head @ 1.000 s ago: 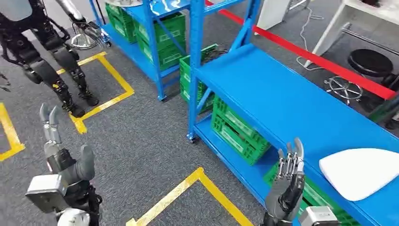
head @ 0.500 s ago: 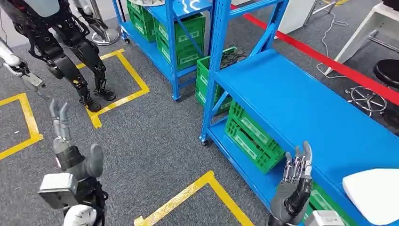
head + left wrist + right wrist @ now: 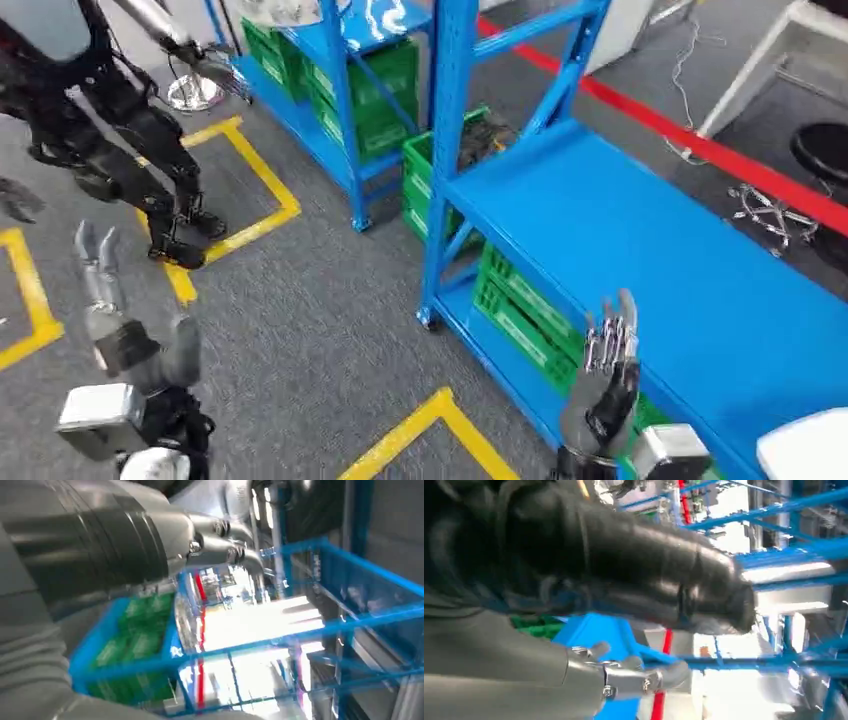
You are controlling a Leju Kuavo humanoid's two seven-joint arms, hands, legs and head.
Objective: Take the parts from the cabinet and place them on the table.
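Presently we hold both hands empty, fingers straight and apart: left hand (image 3: 125, 335) at 8 o'clock, right hand (image 3: 605, 385) at 5. A white part (image 3: 808, 450) lies at 4 o'clock on the blue shelf (image 3: 640, 235); its axis is cropped. We judge walking steadily best before reaching.

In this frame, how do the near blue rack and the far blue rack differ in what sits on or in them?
The near blue rack has a bare blue top with a white part at its near end; the far blue rack carries a pale object on top. The near rack's green crates sit on its low shelf beside the right hand; the far rack's crates fill stacked shelves. Both have blue frames and green crates.
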